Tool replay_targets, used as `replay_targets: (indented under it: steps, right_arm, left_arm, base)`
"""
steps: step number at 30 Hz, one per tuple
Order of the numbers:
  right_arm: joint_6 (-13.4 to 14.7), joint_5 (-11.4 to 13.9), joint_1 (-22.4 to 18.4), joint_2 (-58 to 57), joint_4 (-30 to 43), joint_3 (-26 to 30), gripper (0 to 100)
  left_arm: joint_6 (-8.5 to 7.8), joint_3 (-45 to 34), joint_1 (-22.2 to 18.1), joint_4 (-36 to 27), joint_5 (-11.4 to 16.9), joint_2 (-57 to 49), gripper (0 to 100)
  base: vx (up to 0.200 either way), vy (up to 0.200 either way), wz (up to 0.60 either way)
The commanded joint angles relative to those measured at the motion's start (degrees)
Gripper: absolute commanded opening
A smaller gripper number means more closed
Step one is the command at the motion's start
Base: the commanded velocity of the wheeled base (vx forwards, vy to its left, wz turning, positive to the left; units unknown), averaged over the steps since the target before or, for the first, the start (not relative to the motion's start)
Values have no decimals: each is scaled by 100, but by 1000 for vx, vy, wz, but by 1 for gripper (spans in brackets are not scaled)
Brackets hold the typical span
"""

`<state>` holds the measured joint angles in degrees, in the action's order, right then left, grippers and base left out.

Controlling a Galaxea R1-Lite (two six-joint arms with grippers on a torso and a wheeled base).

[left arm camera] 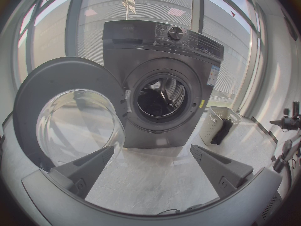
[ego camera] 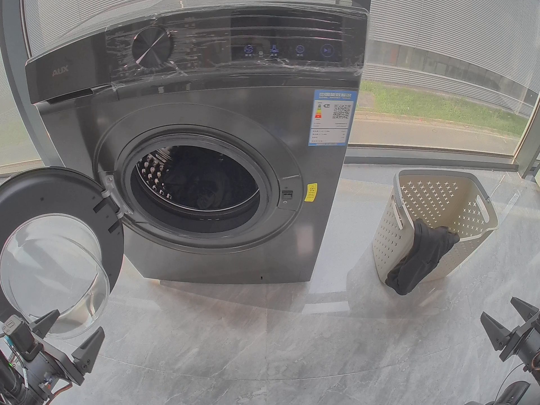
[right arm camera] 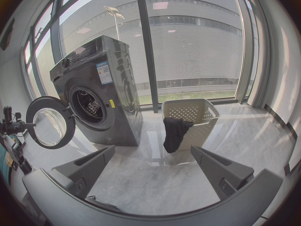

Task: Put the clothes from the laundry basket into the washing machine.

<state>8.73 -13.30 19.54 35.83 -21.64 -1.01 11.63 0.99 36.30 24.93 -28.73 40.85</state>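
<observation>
A grey front-loading washing machine (ego camera: 225,142) stands ahead, its round door (ego camera: 53,243) swung open to the left. Dark clothes lie inside the drum (ego camera: 197,184). To the right, a cream laundry basket (ego camera: 450,198) stands on the floor with a black garment (ego camera: 422,257) draped over its front rim. My left gripper (ego camera: 70,336) is open at the lower left, near the open door. My right gripper (ego camera: 512,322) is open at the lower right, in front of the basket. The left wrist view has the machine (left arm camera: 163,79), the basket (left arm camera: 216,123) and the left gripper (left arm camera: 152,154). The right wrist view has the basket (right arm camera: 197,116), the garment (right arm camera: 174,132) and the right gripper (right arm camera: 153,157).
The floor is pale grey marble tile (ego camera: 270,333). Tall windows (ego camera: 450,57) run behind the machine and basket. Open floor lies between the machine, the basket and me.
</observation>
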Motion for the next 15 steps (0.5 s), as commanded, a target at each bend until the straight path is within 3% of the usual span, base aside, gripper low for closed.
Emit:
replay_targets:
  steps: [1, 4, 6, 12, 14, 15]
  right_arm:
    - [-258, 293, -680, -1104, 670, 101, 100]
    - [-302, 486, -838, -1465, 845, 101, 100]
    - [-416, 732, -1084, -2097, 1417, 101, 100]
    - [-539, 934, -1427, -3073, 2217, -13, 100]
    - [-600, 952, -1506, -3135, 2225, -13, 100]
    - [-706, 1031, -1717, -3275, 2243, -4, 100]
  left_arm:
    - [-12, -99, -1125, -436, 122, -1009, 100]
    - [-3, -99, -1249, -603, 193, -1246, 100]
    - [15, -99, -1477, -1113, 210, -1633, 100]
    - [111, -90, -1433, -1939, 395, -2415, 100]
    - [129, -90, -1495, -1957, 395, -2442, 100]
    - [67, -90, -1714, -1957, 421, -2450, 100]
  base:
    - [0, 0, 0]
    - [0, 0, 0]
    - [0, 0, 0]
    - [0, 0, 0]
    - [0, 0, 0]
    - [0, 0, 0]
